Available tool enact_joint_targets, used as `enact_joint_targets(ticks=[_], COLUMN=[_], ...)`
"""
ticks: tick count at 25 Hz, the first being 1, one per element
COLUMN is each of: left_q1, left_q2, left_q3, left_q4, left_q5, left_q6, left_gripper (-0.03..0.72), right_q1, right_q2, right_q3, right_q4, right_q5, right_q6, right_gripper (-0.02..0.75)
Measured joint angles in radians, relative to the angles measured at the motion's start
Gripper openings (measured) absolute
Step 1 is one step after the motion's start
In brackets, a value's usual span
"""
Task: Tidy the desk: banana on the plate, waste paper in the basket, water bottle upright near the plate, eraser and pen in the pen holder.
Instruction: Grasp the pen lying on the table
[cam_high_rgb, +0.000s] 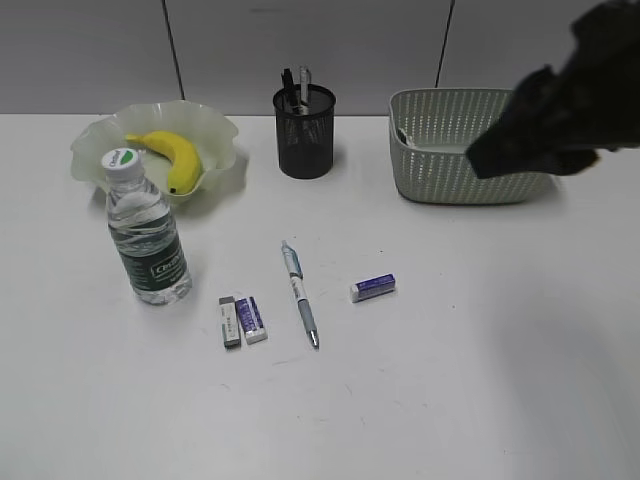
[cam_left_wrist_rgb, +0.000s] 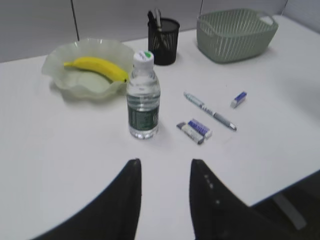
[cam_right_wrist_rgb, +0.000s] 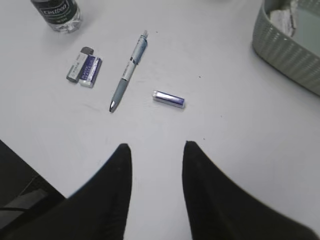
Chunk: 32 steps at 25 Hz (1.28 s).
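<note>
Both pincers, left gripper (cam_left_wrist_rgb: 165, 200) and right gripper (cam_right_wrist_rgb: 156, 190), part-open, empty. Banana (cam_high_rgb: 172, 157) plated, water bottle (cam_high_rgb: 146, 232) upright, waste paper (cam_right_wrist_rgb: 283, 16) binned. Pen (cam_high_rgb: 300, 294), erasers (cam_high_rgb: 372, 288) pending.

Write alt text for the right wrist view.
The open right tool hovers empty over the white desk, facing a pen and a lone eraser. Two more erasers lie by the water bottle; the basket sits upper right.

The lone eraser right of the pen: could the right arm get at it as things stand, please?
Probably yes: the lone eraser lies apart from the pen on bare desk, and the right gripper hangs open and empty high to its right.
</note>
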Motion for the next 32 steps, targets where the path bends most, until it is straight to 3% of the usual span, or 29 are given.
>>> enact_joint_targets(ticks=[6, 10, 13, 19, 25, 32], left_q1=[0.000, 0.000, 0.000, 0.000, 0.000, 0.000], left_q2=[0.000, 0.000, 0.000, 0.000, 0.000, 0.000], left_q3=[0.021, 0.021, 0.021, 0.021, 0.021, 0.021], left_q4=[-0.020, -0.020, -0.020, -0.020, -0.020, -0.020], left_q5=[0.034, 0.035, 0.035, 0.035, 0.035, 0.035], left_q6=[0.040, 0.045, 0.045, 0.047, 0.048, 0.048], left_gripper=[0.249, 0.249, 0.249, 0.249, 0.249, 0.249], right_q1=[0.092, 0.153, 0.166, 0.170, 0.170, 0.170], right_q2=[0.339, 0.551, 0.704, 0.945, 1.113, 1.201], right_q3=[-0.242, -0.418, -0.555, -0.807, -0.946, -0.965], right_q4=[-0.030, -0.092, -0.099, -0.101, -0.101, -0.101], right_q5=[0.041, 0.119, 0.197, 0.283, 0.398, 0.420], right_q6=[0.060, 0.155, 0.194, 0.245, 0.273, 0.279], right_gripper=[0.290, 0.359, 0.437, 0.461, 0.462, 0.446])
